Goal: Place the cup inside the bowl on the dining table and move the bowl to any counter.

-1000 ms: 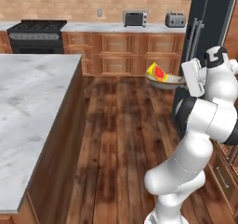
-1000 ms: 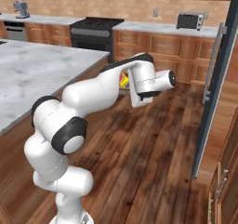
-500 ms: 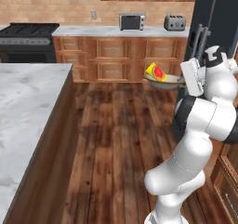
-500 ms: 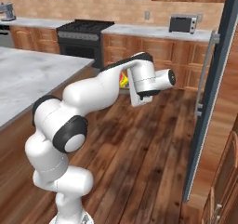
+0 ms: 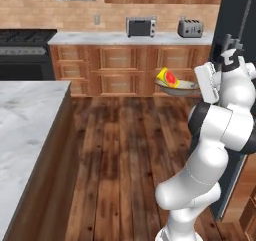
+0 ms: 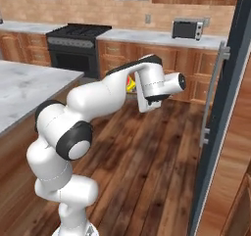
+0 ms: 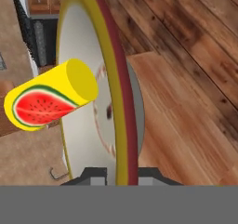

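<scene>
Bowl (image 5: 181, 87) and cup (image 5: 167, 78) ride together in the air over the wooden floor (image 5: 120, 150), the cup lying tilted inside the bowl, so the first half of the job looks done. What is left is the carry and the set-down: the bowl touches no surface and hangs between the dining table (image 5: 25, 120) at the left and the wall counter (image 5: 130, 37) behind it, well short of that counter.

The arm (image 6: 98, 95) is folded, reaching forward from the base at about chest height, with the wrist turned so the bowl's rim (image 7: 122, 102) runs edge-on through the hand view. The jaws are clamped on the rim near its lower end there, one tip on each side. The cup lies on its side against the bowl's inner face, watermelon mark showing.
</scene>
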Controlling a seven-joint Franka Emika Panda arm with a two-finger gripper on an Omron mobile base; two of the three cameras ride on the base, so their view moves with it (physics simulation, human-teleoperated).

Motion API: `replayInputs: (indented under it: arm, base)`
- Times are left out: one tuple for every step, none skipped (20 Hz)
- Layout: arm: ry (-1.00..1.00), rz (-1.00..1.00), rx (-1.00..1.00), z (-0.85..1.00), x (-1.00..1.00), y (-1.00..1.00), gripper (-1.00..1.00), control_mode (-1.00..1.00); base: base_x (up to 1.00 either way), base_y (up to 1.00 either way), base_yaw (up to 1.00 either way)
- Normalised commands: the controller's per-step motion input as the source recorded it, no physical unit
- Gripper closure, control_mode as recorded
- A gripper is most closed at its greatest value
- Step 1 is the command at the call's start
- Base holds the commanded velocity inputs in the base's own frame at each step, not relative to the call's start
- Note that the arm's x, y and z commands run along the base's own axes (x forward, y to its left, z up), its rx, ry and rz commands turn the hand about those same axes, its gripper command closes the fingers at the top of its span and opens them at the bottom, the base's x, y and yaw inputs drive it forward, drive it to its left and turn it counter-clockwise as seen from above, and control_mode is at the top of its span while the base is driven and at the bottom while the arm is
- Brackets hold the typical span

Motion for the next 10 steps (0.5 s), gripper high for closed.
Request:
replayInputs:
  arm:
    - [0.0, 0.0, 0.0, 0.0, 0.0, 0.0, 1.0, 1.0]
    - [0.0, 0.0, 0.0, 0.0, 0.0, 0.0, 1.0, 1.0]
    - [0.0, 0.0, 0.0, 0.0, 0.0, 0.0, 1.0, 1.0]
    - [0.0, 0.0, 0.0, 0.0, 0.0, 0.0, 1.0, 1.0]
    - [0.0, 0.0, 0.0, 0.0, 0.0, 0.0, 1.0, 1.0]
    - [0.0, 0.0, 0.0, 0.0, 0.0, 0.0, 1.0, 1.0]
    - [0.0, 0.0, 0.0, 0.0, 0.0, 0.0, 1.0, 1.0]
    - [0.0, 0.0, 0.0, 0.0, 0.0, 0.0, 1.0, 1.0]
    - [0.0, 0.0, 0.0, 0.0, 0.0, 0.0, 1.0, 1.0]
    - [0.0, 0.0, 0.0, 0.0, 0.0, 0.0, 1.0, 1.0]
  base:
    - [0.9, 0.0, -0.02]
    - [0.89, 0.0, -0.02]
    - [0.9, 0.0, -0.01]
    - [0.92, 0.0, -0.01]
    - [0.96, 0.0, -0.01]
    - [0.95, 0.0, -0.01]
    - [0.96, 0.0, -0.01]
    - [0.95, 0.0, -0.01]
    - [0.93, 0.0, -0.01]
    - [0.91, 0.0, 0.0]
